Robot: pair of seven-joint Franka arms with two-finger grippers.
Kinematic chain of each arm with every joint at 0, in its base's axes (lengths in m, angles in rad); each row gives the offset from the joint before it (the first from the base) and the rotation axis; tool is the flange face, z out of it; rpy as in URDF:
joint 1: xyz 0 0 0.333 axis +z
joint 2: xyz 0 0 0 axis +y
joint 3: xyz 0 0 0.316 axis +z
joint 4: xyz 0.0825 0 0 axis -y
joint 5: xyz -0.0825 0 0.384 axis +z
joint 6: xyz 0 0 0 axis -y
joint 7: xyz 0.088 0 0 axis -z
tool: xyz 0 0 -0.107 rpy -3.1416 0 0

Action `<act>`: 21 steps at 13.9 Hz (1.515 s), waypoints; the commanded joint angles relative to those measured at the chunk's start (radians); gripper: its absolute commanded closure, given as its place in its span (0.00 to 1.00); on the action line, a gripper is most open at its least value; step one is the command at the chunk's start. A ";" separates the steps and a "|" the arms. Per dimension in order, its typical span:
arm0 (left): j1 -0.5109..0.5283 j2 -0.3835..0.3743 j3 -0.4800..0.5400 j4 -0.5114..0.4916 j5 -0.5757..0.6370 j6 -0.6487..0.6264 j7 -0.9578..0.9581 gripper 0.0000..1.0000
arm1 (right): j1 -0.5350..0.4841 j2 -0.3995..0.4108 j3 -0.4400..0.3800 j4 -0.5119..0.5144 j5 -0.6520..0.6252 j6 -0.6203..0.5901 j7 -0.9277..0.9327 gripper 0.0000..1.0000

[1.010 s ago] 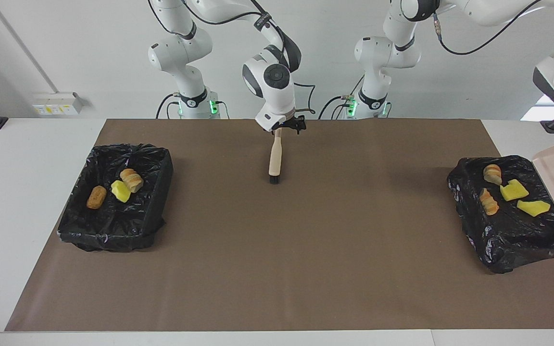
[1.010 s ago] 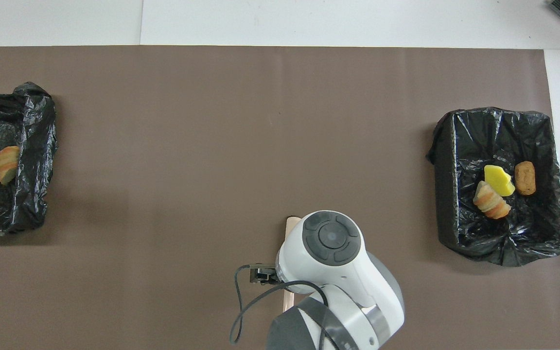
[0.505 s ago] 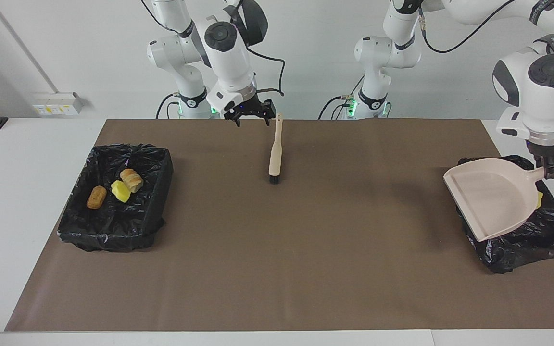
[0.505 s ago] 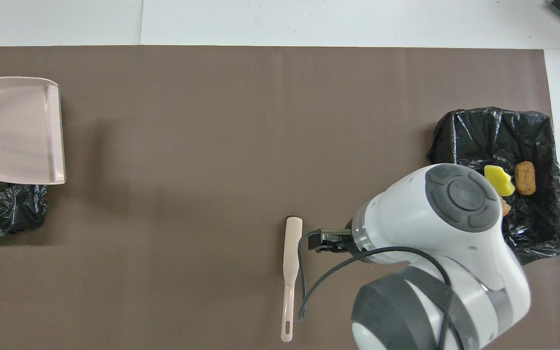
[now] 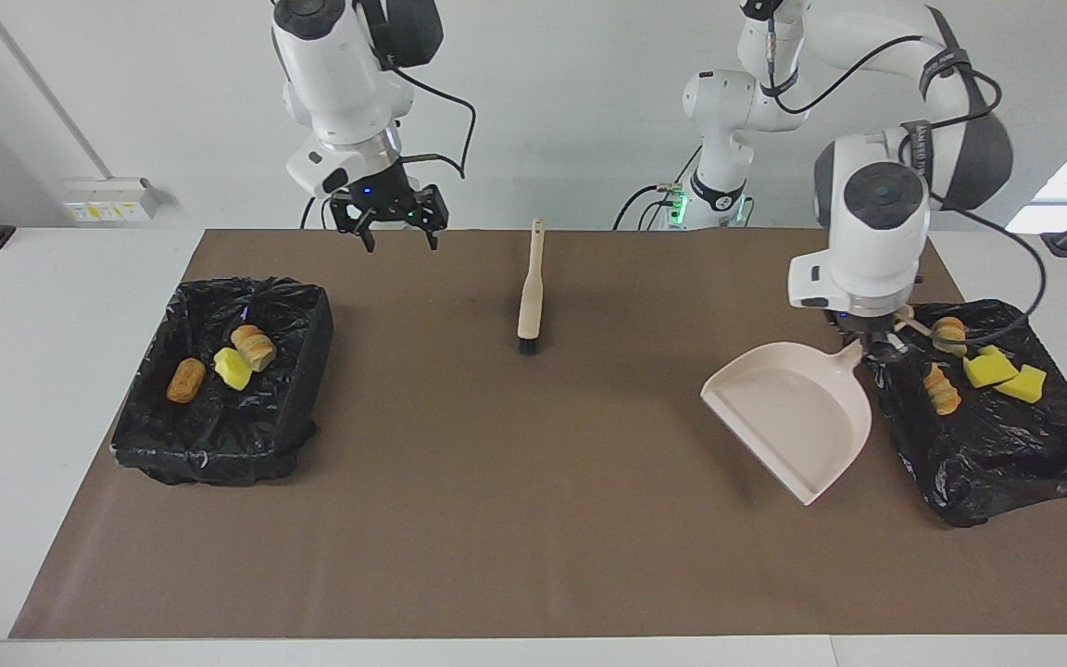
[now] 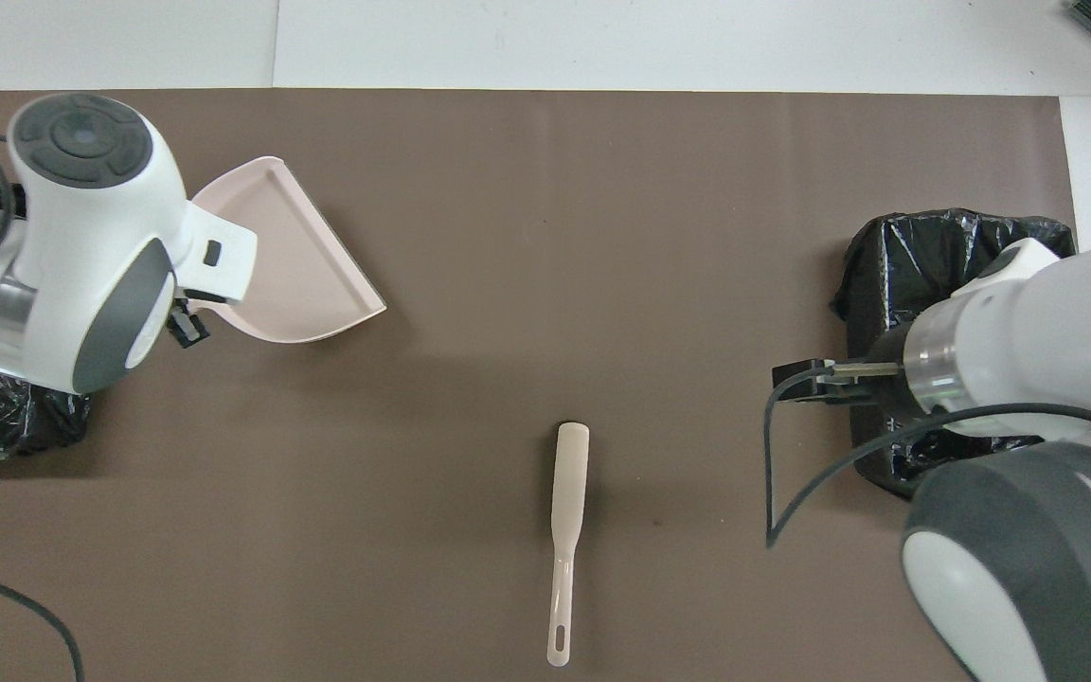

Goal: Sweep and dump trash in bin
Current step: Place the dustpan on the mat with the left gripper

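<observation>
My left gripper (image 5: 870, 339) pinches the dustpan (image 5: 793, 414) handle beside the bin (image 5: 1006, 445) holding four pieces of trash (image 5: 989, 368). My right gripper (image 5: 391, 222) hangs spread near the brush (image 5: 530, 296); three more pieces sit in the other bin (image 5: 219, 435).

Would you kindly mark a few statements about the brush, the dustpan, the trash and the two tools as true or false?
1. The left tool holds the dustpan by its handle. True.
2. The brush is held by the right tool. False: it lies on the brown mat, and the right tool is open and empty above the mat.
3. The dustpan carries trash. False: it is empty.
4. Three pieces of trash lie in the bin at the right arm's end. True.
5. Some trash remains on the mat. False: all visible pieces lie in the two bins.
</observation>
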 commanded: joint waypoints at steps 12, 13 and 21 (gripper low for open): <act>-0.128 0.374 -0.281 0.341 -0.199 0.200 -1.143 1.00 | -0.010 0.034 -0.161 0.212 -0.105 -0.221 -0.166 0.00; -0.150 0.411 -0.279 0.381 -0.199 0.200 -1.180 1.00 | -0.010 0.032 -0.157 0.221 -0.091 -0.230 -0.165 0.00; -0.163 0.425 -0.288 0.353 -0.207 0.310 -1.284 0.66 | -0.012 0.009 -0.162 0.283 -0.086 -0.339 -0.169 0.00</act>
